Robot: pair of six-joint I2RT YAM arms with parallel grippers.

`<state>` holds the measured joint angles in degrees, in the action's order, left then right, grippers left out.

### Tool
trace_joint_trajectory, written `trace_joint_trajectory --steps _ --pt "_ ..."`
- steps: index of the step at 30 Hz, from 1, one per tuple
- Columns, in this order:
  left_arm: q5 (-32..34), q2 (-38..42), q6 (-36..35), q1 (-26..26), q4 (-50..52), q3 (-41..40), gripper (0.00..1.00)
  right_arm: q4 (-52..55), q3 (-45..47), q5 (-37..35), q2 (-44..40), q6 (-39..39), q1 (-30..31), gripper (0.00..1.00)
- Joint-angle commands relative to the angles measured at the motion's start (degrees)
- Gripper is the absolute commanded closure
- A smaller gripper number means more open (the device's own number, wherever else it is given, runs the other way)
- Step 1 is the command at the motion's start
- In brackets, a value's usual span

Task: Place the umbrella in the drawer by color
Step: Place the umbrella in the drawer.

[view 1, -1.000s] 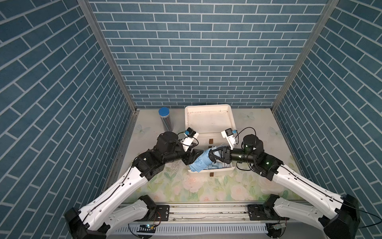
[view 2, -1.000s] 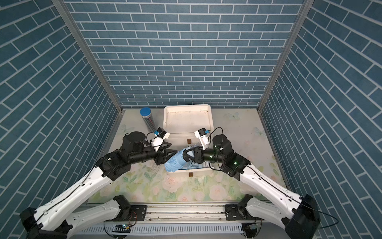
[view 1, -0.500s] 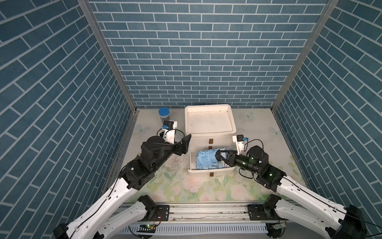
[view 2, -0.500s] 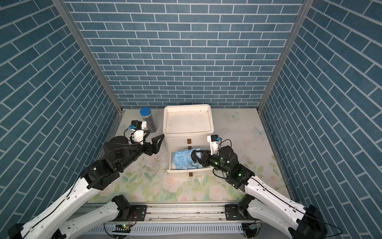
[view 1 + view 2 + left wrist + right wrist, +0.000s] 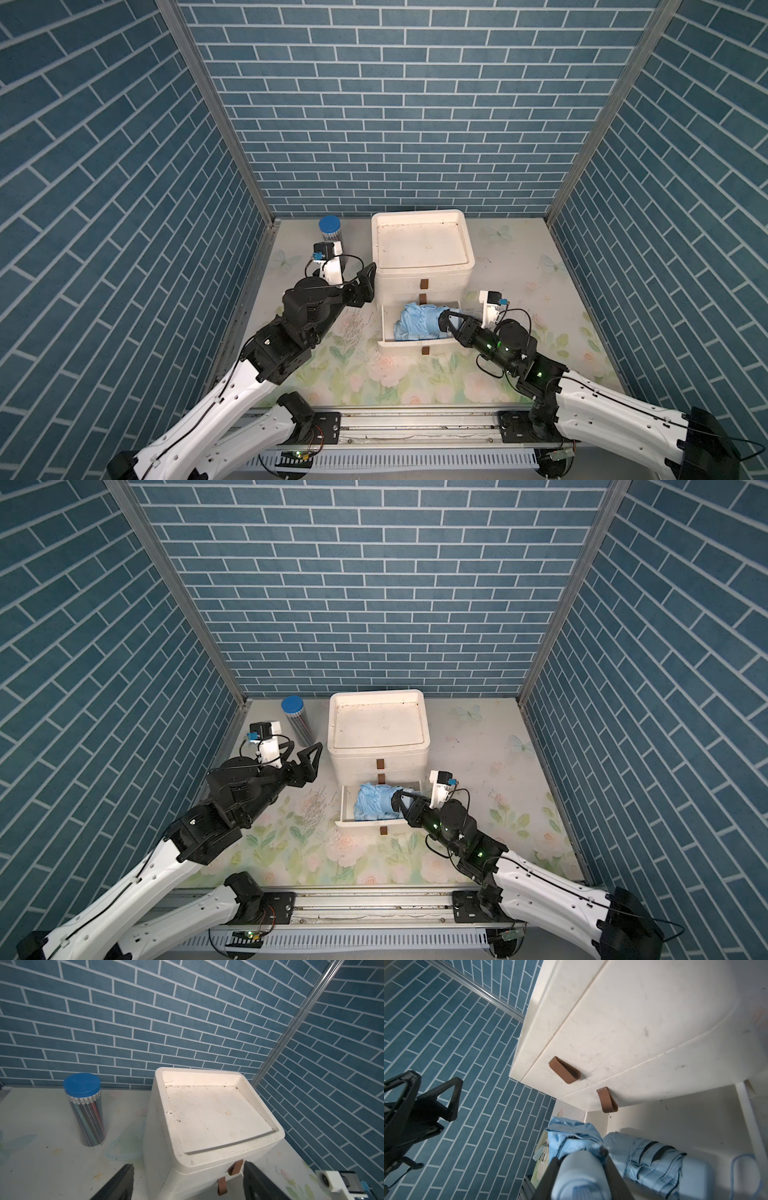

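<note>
Now: light-blue folded umbrella, held over the pulled-out bottom drawer, handle end pinched by right gripper. Left gripper has let go and drawn back beside the white drawer unit, jaws spread (empty). Placement near done; release outstanding.

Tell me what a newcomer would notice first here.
First is the light blue folded fabric umbrella held over the pulled-out bottom drawer of the white three-drawer plastic cabinet, with the right gripper shut on its handle end. The left gripper hangs open beside the cabinet's left side, holding nothing. At the back left stands a clear pencil tube with a blue lid.
</note>
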<state>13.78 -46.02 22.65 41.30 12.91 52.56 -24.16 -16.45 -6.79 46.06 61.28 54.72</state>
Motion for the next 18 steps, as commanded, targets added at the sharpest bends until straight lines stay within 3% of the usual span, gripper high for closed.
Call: trace_joint_trajectory --steps 1,5,10,15,18 --pt "-2.63 0.15 1.73 0.10 -1.37 -0.74 0.15 -10.79 1.09 -3.95 3.09 5.72 0.41 1.00" --pt "-2.44 -0.47 2.12 0.10 -0.91 -0.86 0.16 -14.77 1.49 -3.40 7.52 7.99 0.48 1.00" --pt "-2.90 -0.73 2.30 0.10 -0.70 -1.71 0.16 -11.23 -0.96 -3.22 10.42 8.20 0.43 0.96" --pt "-3.58 -1.32 2.22 0.10 -0.93 -1.68 0.16 4.64 -6.53 -4.11 10.64 7.49 -0.88 0.44" --pt "-3.50 -2.05 1.99 0.11 -0.74 -1.23 0.16 13.43 -8.84 -2.80 10.05 6.22 -3.56 0.30"
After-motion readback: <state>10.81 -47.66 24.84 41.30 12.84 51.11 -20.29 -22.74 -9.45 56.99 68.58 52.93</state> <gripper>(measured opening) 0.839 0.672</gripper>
